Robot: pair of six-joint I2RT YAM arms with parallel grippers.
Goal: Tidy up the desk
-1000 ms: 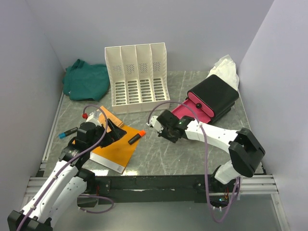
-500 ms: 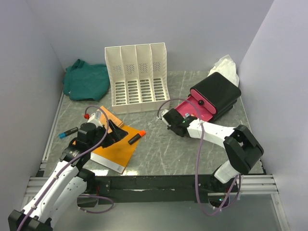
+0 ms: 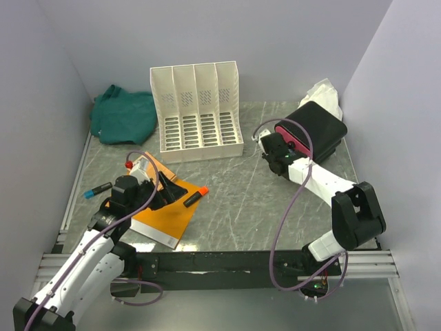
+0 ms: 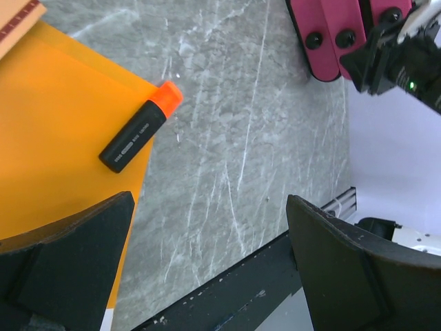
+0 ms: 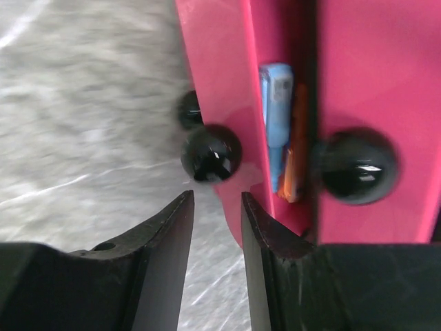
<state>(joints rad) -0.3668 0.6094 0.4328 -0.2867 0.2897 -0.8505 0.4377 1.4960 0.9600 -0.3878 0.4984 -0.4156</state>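
Observation:
The desk (image 3: 234,207) is dark grey-green stone with white veins. At the back right stands a black box (image 3: 317,129) with a pink drawer (image 5: 227,62) pushed almost fully in. My right gripper (image 3: 274,147) sits at the drawer front, its jaws (image 5: 217,207) open a narrow gap with nothing between them, just short of a black knob (image 5: 211,152). Blue and orange items (image 5: 277,117) show in the drawer's slit. My left gripper (image 3: 169,187) hovers wide open (image 4: 207,207) over an orange envelope (image 3: 162,215), beside a black marker with an orange cap (image 4: 141,136).
A white file rack (image 3: 196,114) stands at the back, a green cloth (image 3: 124,114) at the back left and a white crumpled bag (image 3: 324,96) behind the box. A blue-capped pen (image 3: 97,189) lies at the left. Lavender walls close three sides.
My right gripper moved back and right to the box, the pink drawer slid in with it, and its jaws parted slightly. The left arm barely moved.

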